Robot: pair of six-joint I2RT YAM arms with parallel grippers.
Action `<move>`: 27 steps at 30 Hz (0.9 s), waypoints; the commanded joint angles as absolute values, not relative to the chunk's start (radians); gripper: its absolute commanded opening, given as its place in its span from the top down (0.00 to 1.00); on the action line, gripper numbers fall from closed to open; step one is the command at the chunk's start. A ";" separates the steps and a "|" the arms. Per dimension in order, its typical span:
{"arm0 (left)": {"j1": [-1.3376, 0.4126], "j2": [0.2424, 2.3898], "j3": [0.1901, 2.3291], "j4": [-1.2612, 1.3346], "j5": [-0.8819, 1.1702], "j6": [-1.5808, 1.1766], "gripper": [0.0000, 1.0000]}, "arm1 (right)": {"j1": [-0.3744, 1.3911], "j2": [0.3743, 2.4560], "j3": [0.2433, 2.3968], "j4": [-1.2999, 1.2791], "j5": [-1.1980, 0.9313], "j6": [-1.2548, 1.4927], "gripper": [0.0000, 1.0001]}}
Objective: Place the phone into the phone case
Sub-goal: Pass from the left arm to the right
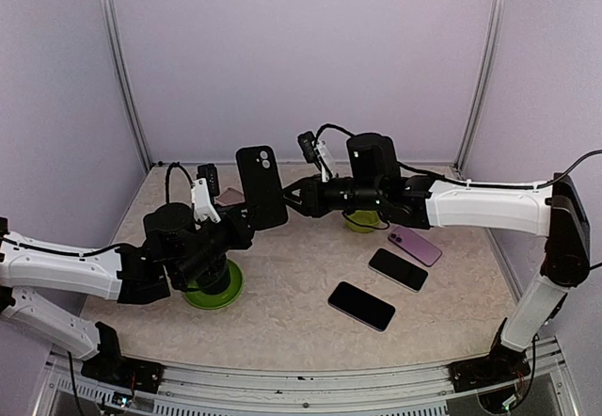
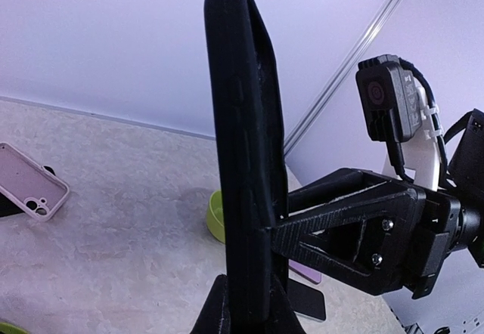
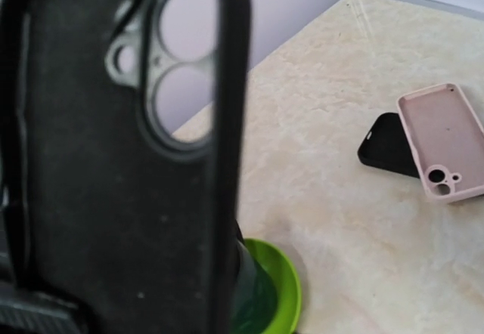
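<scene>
Left gripper (image 2: 249,320): pressed together on the bottom end of the black phone case (image 1: 261,183), one finger on each face. The case stands upright above the table (image 1: 301,336), with its camera cut-out at the top.

Right gripper (image 2: 283,224): its tips meet the long right edge of the case about halfway up. Whether they pinch the rim or only touch it cannot be told.

Phones: three lie flat on the table to the right, well apart from the case. These are a purple phone (image 1: 415,246), a black phone (image 1: 398,269) just beside it, and another black phone (image 1: 361,305) nearer the arm bases.

Other items: a green bowl (image 1: 218,289) sits under the left arm and a second green bowl (image 1: 360,223) under the right wrist. A pink case (image 3: 445,139) lies open side up near the back wall, partly over a flat black thing (image 3: 382,146).
</scene>
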State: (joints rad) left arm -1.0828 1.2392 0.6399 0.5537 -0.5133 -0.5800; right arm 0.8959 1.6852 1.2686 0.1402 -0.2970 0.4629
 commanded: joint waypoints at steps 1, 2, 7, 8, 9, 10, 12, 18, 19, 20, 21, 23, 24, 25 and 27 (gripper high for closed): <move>-1.100 1.229 0.637 0.591 -0.563 -0.586 0.97 | 0.921 1.704 1.327 0.090 -0.253 0.420 0.77; -1.100 1.229 0.639 0.587 -0.566 -0.586 0.97 | 0.928 1.708 1.337 0.075 -0.237 0.410 0.79; -1.105 1.235 0.646 0.571 -0.585 -0.592 0.97 | 0.955 1.727 1.380 0.023 -0.183 0.372 0.93; -1.105 1.236 0.648 0.569 -0.587 -0.591 0.97 | 0.959 1.731 1.391 0.015 -0.176 0.366 0.96; -1.105 1.237 0.650 0.564 -0.589 -0.593 0.97 | 0.962 1.734 1.398 0.007 -0.166 0.360 0.99; -1.106 1.238 0.651 0.559 -0.592 -0.596 0.96 | 0.965 1.737 1.403 0.006 -0.160 0.355 1.00; -1.107 1.242 0.653 0.555 -0.595 -0.598 0.93 | 0.966 1.740 1.409 -0.004 -0.158 0.352 1.00; -1.109 1.248 0.659 0.554 -0.588 -0.598 0.72 | 0.966 1.741 1.423 -0.030 -0.139 0.346 1.00; -1.108 1.247 0.661 0.554 -0.581 -0.595 0.65 | 0.966 1.739 1.427 -0.035 -0.139 0.345 1.00; -1.109 1.245 0.663 0.553 -0.573 -0.591 0.56 | 0.965 1.738 1.434 -0.042 -0.136 0.339 1.00; -1.108 1.242 0.667 0.549 -0.564 -0.589 0.49 | 0.965 1.737 1.441 -0.053 -0.134 0.331 1.00; -1.114 1.231 0.675 0.532 -0.560 -0.583 0.38 | 0.960 1.731 1.454 -0.081 -0.131 0.307 1.00; -1.117 1.225 0.676 0.527 -0.560 -0.580 0.34 | 0.954 1.727 1.460 -0.098 -0.131 0.291 1.00; -1.120 1.215 0.677 0.518 -0.562 -0.579 0.30 | 0.947 1.723 1.463 -0.114 -0.138 0.276 1.00; -1.125 1.190 0.673 0.500 -0.569 -0.580 0.24 | 0.927 1.712 1.465 -0.145 -0.172 0.238 1.00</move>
State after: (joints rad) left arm -1.1107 1.2385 0.6453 0.5327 -0.5720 -0.5938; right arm 0.9489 1.7283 1.4254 -0.0834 -0.1463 0.3126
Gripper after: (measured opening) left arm 0.714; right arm 0.007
